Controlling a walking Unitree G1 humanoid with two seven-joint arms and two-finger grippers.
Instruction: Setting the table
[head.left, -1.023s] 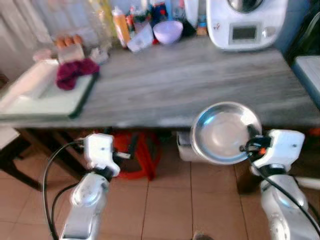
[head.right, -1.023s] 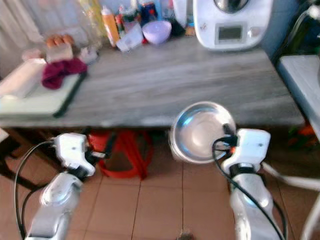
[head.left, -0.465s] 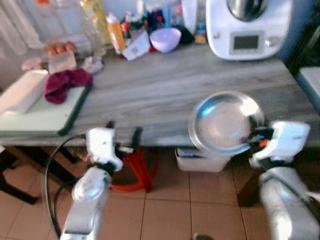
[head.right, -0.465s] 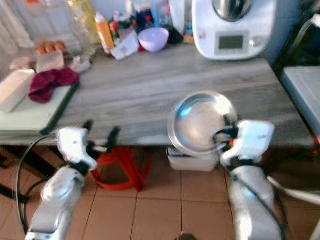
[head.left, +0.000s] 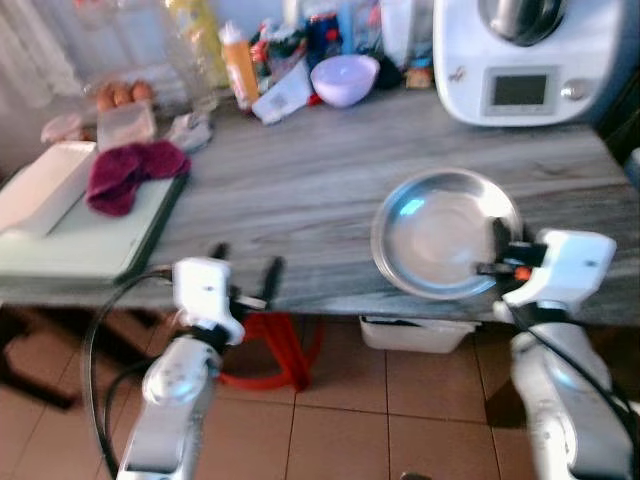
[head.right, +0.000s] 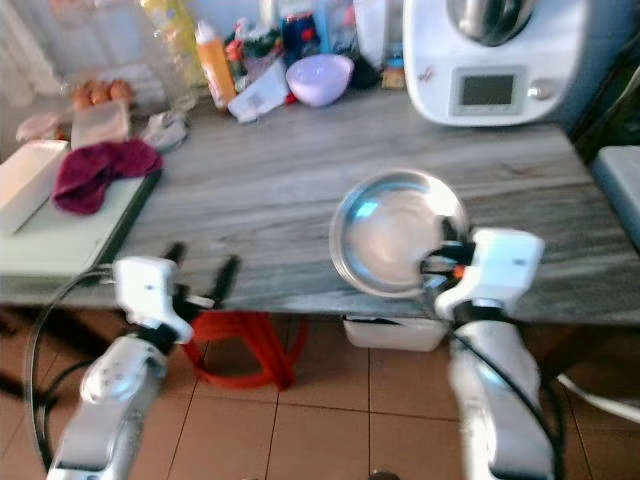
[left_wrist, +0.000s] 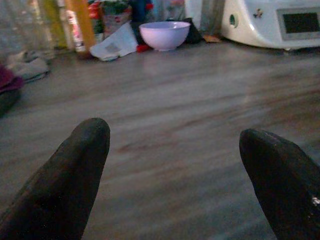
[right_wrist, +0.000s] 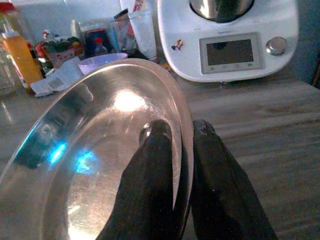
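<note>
A shiny steel plate (head.left: 440, 235) hangs just above the front right part of the grey wooden table (head.left: 330, 165). My right gripper (head.left: 497, 255) is shut on the plate's right rim, one finger inside the rim and one outside (right_wrist: 220, 195). In the right wrist view the plate (right_wrist: 90, 165) tilts up before the fingers. My left gripper (head.left: 245, 270) is open over the table's front edge, left of the plate, with nothing between its fingers (left_wrist: 65, 185).
A white kitchen machine (head.left: 525, 55) stands at the back right. A lilac bowl (head.left: 344, 78), an orange bottle (head.left: 240, 65) and other jars crowd the back. A dark red cloth (head.left: 130, 170) lies on a pale green board (head.left: 70, 230) at the left. A red stool (head.left: 275, 350) is under the table.
The view has moved closer to the table. The plate, held by my right gripper, has moved forward over the tabletop. My left gripper has moved forward to the table's edge.
</note>
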